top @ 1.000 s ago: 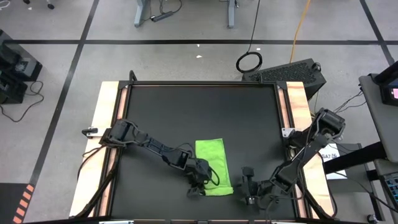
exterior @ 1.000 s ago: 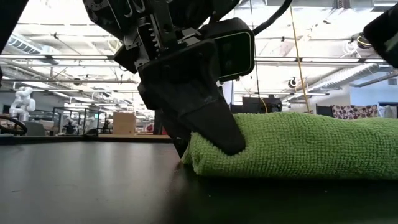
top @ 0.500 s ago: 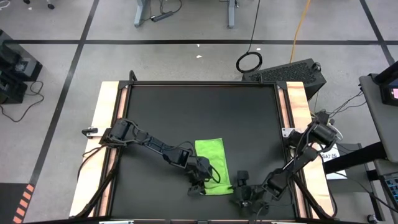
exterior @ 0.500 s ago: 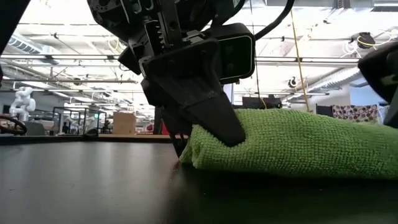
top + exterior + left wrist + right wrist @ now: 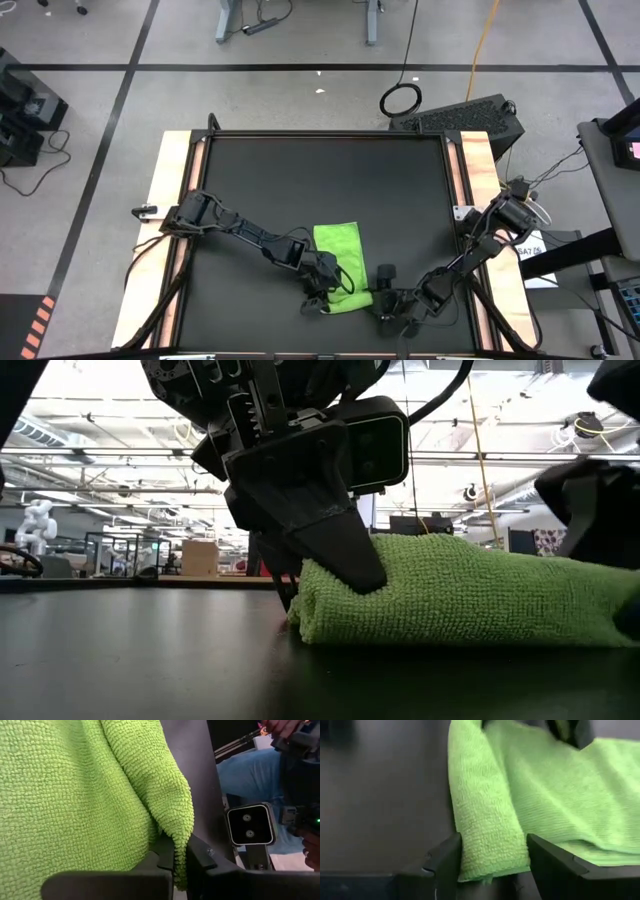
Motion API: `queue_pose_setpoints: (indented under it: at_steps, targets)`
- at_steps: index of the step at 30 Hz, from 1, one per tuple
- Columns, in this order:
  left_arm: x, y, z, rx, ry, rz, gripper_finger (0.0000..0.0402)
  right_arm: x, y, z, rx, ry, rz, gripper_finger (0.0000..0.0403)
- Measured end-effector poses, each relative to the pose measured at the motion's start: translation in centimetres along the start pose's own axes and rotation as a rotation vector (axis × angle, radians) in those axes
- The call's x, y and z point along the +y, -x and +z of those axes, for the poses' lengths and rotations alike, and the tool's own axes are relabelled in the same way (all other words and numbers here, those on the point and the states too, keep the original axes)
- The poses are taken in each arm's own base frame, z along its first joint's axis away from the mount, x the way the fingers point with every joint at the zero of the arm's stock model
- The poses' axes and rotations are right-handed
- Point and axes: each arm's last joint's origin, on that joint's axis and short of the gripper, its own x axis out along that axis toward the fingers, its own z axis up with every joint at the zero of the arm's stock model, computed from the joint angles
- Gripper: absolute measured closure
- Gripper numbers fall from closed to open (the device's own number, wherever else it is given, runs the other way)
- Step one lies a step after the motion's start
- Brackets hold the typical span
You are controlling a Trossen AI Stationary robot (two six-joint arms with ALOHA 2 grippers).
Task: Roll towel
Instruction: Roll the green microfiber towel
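Observation:
The lime-green towel [image 5: 340,262] lies on the black mat near the table's near edge, its near end thick and doubled over [image 5: 450,595]. My left gripper [image 5: 318,296] is at the towel's near left corner, shut on it. My right gripper [image 5: 384,293] stands low at the near right corner. It is open, with the towel's folded edge [image 5: 490,840] between its two fingers [image 5: 445,862]. In the low view the left gripper [image 5: 320,555] covers the towel's left end and the right gripper [image 5: 600,490] shows at the picture's right edge. My left gripper pinches the towel's edge at the near left corner [image 5: 176,851] between its two fingers. The fingers come slanting down from the table's left. The towel rests on the mat, bunched up thick under the fingers [image 5: 345,560]. My right gripper has the towel's near right corner between its open fingers; whether they touch it I cannot tell.
Pale wooden rails [image 5: 176,200] [image 5: 478,170] run along the mat's left and right sides. The far half of the mat [image 5: 320,180] has free room. A small camera box [image 5: 249,825] stands at the near edge, with a person's legs in blue trousers [image 5: 240,770] behind it.
My right gripper has come down and toward the table's left, from beside the towel to its near right corner, staying open. My left gripper keeps its hold in place, and the towel's near left end has bunched up a little thicker.

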Motion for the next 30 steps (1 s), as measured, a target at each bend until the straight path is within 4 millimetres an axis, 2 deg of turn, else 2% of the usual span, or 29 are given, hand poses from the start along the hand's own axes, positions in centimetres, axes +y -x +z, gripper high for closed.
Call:
queue_pose_setpoints:
  at_steps: [4,8,12,15,19,25,27,30]
  targets:
    - [0.0,0.0,0.0,-0.001,0.000,0.000,0.0360,0.0,-0.6,-0.3,0.043,-0.006,0.052,0.0194]
    - [0.0,0.0,0.0,-0.005,0.017,0.004,0.0333,0.2,-0.7,-0.4,0.048,-0.019,0.068,0.0215]
    - [0.0,0.0,0.0,-0.006,0.018,0.007,0.0340,0.1,-0.3,0.0,0.035,-0.055,0.064,0.0248]
    - [0.0,0.0,0.0,-0.006,0.019,0.008,0.0361,-0.1,0.7,1.0,-0.009,-0.051,0.082,0.0252]
    - [0.0,0.0,0.0,-0.006,0.018,0.008,0.0385,-0.1,2.2,2.2,-0.076,-0.006,0.088,0.0212]
    - [0.0,0.0,0.0,-0.007,0.019,0.009,0.0385,0.0,3.1,2.5,-0.096,0.033,0.099,0.0120]
    - [0.1,0.0,0.0,-0.007,0.020,0.010,0.0385,0.2,3.0,2.4,-0.086,0.034,0.121,0.0109]
    - [0.1,0.0,0.0,-0.008,0.023,0.011,0.0385,0.6,3.0,1.9,-0.071,0.049,0.135,0.0113]
